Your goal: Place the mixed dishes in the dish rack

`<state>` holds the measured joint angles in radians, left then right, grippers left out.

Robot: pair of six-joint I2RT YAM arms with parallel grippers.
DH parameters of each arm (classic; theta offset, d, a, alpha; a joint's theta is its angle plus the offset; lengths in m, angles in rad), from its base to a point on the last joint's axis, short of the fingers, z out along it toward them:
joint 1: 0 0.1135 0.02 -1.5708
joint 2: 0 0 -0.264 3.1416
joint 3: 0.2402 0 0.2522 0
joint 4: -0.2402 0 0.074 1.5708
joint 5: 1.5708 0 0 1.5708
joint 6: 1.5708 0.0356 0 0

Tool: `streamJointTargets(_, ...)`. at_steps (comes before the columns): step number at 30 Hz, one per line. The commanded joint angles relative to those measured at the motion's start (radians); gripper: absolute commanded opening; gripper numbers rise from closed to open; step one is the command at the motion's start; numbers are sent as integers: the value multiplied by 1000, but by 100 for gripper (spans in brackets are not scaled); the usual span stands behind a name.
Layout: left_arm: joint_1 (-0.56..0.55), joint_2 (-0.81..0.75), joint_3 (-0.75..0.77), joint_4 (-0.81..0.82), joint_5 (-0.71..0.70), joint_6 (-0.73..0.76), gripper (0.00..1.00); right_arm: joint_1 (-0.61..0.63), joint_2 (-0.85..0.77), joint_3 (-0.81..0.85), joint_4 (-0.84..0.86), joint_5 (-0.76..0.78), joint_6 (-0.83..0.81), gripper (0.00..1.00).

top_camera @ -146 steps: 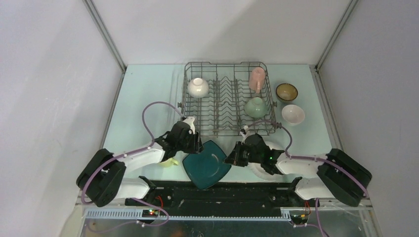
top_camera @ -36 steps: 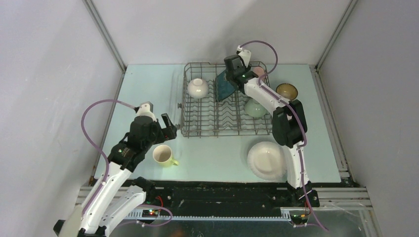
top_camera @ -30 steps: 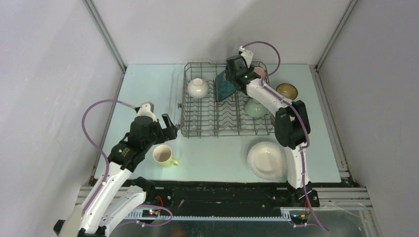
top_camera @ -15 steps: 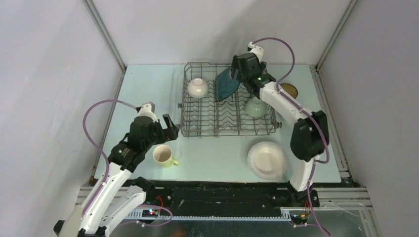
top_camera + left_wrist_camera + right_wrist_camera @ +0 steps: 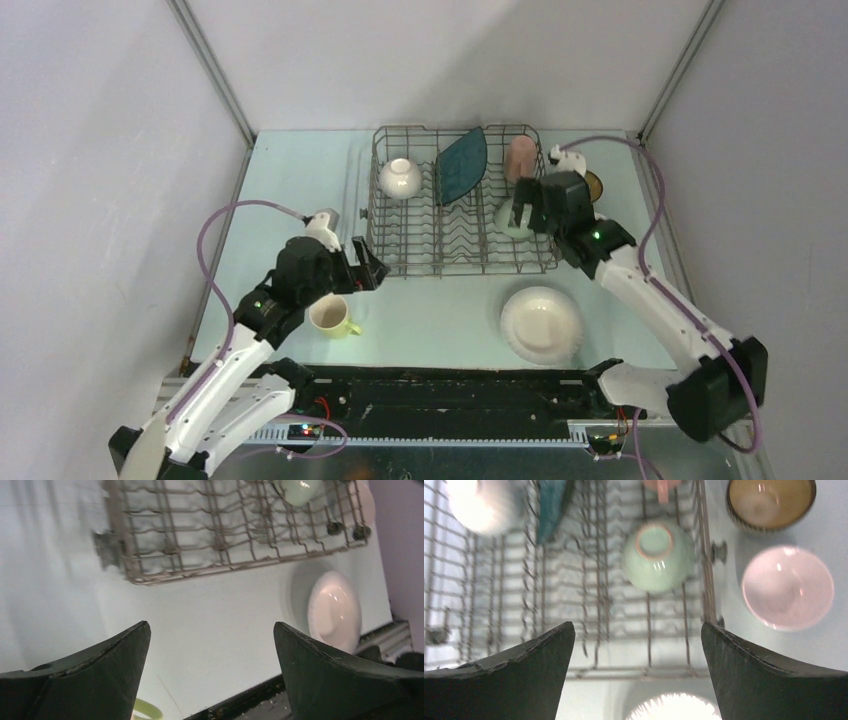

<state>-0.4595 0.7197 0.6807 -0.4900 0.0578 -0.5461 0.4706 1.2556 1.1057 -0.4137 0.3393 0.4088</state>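
L hand (image 5: 211, 630) hangs over the table (image 5: 290, 200) by the near-left corner of the rack (image 5: 455, 268). Its fingers are spread wide w/ nothing btw them. Seen from its wrist, there's only bare table under the gap, just in front of the rack's near edge. The yellow-green mug (image 5: 330, 316) sits upright on the table just on the near side of that hand, handle pointing right. Nothing is touching it.

R hand (image 5: 636, 627) hovers above the right part of the rack, also wide open and empty. Straight under it, in the rack's right section, is the pale green bowl (image 5: 657, 555), turned bottom-up.

Also in the rack:
- teal square plate (image 5: 462, 165), stood on edge in the middle rows toward the far side, leaning a bit
- white bowl (image 5: 399, 177), far-left section
- pink mug (image 5: 520, 158), far-right corner, behind the green bowl

Not yet in the rack:
- white round plate (image 5: 541, 323), lying flat on the table on the near side of the rack's right end, well apart from both hands
- brown bowl (image 5: 770, 502) and pinkish-white bowl (image 5: 787, 587), both open side up, next to each other just outside the rack's right wall, the brown one farther back

From above, the R arm (image 5: 650, 290) covers most of those two bowls. They only show properly from the R wrist.
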Motion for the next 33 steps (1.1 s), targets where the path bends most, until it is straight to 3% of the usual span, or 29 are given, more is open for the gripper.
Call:
streamJointTargets(1, -107, 14, -37, 162, -27, -90, 100, -1, -177, -163, -135, -33, 15, 99)
streamJointTargets(8, -227, 88, -94, 346, -45, -153, 100, 46, -381, -348, -243, -194, 158, 90)
streamJointTargets(12, -277, 158, -110, 435, -42, -160, 100, 235, -404, -404, -344, -92, 278, 83)
streamJointTargets(17, -346, 256, -142, 587, -54, -228, 99, 306, -389, -458, -374, -16, 364, 66)
streamJointTargets(23, -389, 371, -147, 674, -42, -263, 99, 314, -332, -537, -302, -21, 387, 61)
streamJointTargets(33, -451, 555, -146, 829, 81, -262, 98, 394, -78, -564, -229, 16, 484, 54)
